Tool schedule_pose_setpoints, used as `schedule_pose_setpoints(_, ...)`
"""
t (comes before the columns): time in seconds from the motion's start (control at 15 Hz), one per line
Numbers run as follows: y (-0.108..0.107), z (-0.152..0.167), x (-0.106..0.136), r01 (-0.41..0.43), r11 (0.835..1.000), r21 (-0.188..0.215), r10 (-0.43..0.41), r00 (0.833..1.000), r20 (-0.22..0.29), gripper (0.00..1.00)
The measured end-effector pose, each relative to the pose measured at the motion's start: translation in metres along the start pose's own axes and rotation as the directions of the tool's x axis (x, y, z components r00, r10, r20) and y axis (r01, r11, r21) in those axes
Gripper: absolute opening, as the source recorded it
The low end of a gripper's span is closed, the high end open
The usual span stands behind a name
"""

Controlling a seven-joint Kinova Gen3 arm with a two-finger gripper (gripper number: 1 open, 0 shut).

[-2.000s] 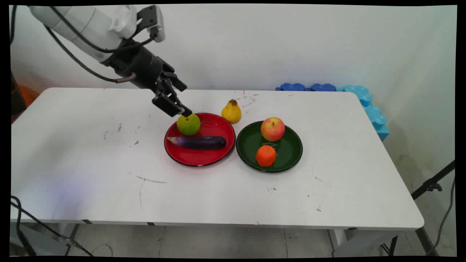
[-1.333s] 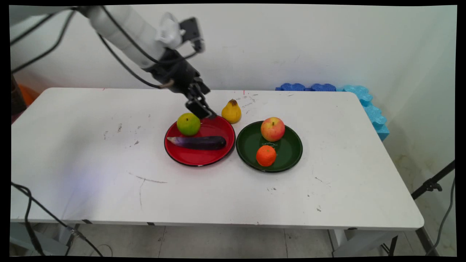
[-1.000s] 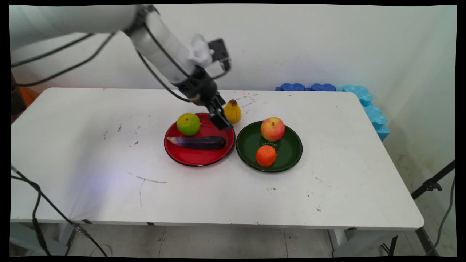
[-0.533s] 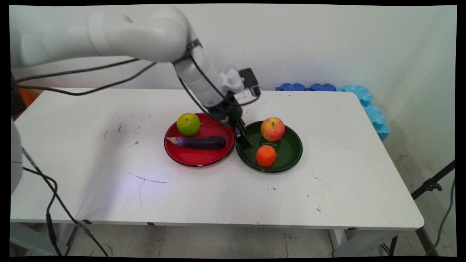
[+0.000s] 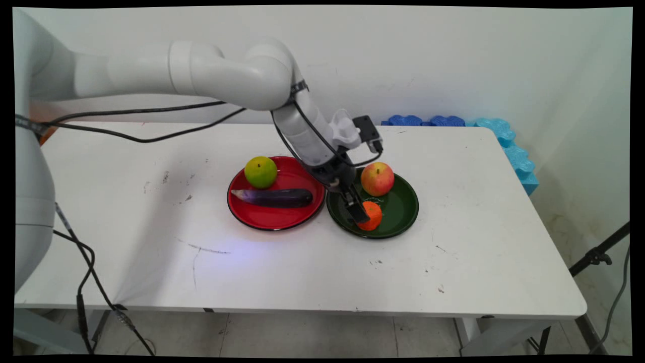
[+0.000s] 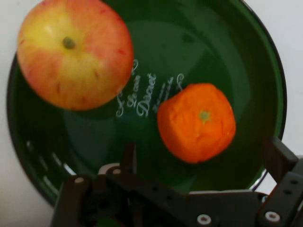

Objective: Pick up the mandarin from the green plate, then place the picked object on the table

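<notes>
The end effector (image 5: 359,214) is being held released and empty, low over the green plate (image 5: 404,207). The orange (image 5: 375,216) is being framed between its spread fingers (image 6: 278,158), with no grip shown. The apple (image 5: 377,179) is lying near the orange on the same plate, which is sitting on the desk (image 5: 302,272).

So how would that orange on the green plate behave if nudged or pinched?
The orange looks round, so a nudge would probably roll it across the green plate, perhaps toward the apple. Its wrinkled skin suggests fair grip. The gripper stands open beside it, not touching.
</notes>
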Motion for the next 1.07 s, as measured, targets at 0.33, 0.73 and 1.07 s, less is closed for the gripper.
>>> schedule_pose_setpoints(0.33,0.004,0.020,0.007,-0.006,1.000,-0.010,0.006,1.000,-0.009,1.00)
schedule_pose_setpoints(0.73,0.004,0.032,0.010,-0.024,1.000,-0.003,0.024,1.000,-0.010,0.00)
schedule_pose_setpoints(1.07,0.002,0.029,0.013,-0.040,0.999,0.013,0.040,0.999,-0.014,0.00)
